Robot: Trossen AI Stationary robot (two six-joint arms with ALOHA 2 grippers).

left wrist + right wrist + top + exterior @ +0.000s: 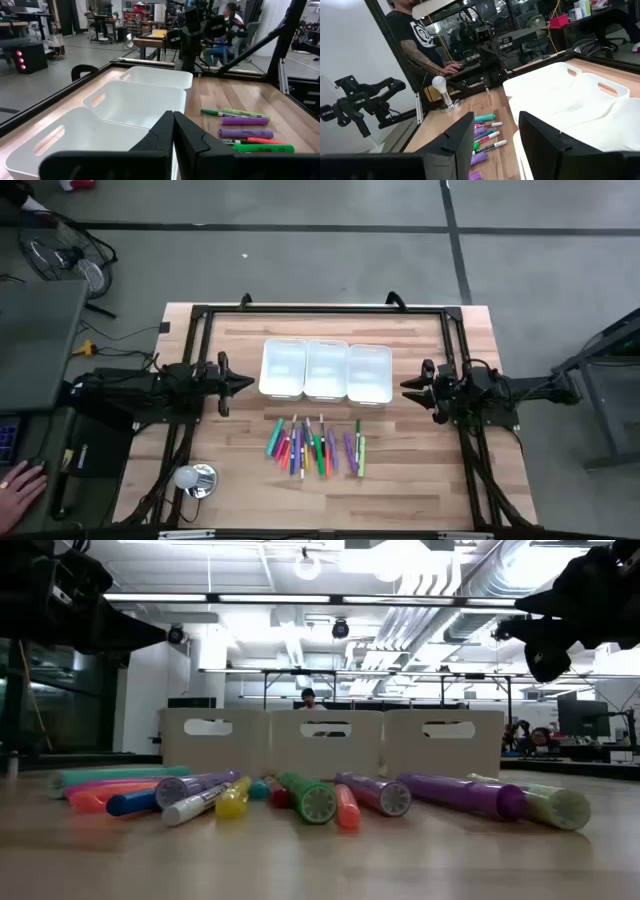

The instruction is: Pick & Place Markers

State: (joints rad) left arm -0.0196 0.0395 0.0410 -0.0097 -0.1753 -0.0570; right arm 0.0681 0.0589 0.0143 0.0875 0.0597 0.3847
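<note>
Closest to me, the markers lie scattered on the table, just in front of three white bins. I see my left gripper hovering beside the bins with fingers pressed together; my right gripper hovers opposite, fingers apart, holding nothing

overhead, table-level, two wrists, markers shared

We found a grey concrete floor crossed by dark seam lines around the wooden table. Overhead ran white ducts and strip lights. Desks stood beyond. A person stood close by, and another person sat farther off.
</note>
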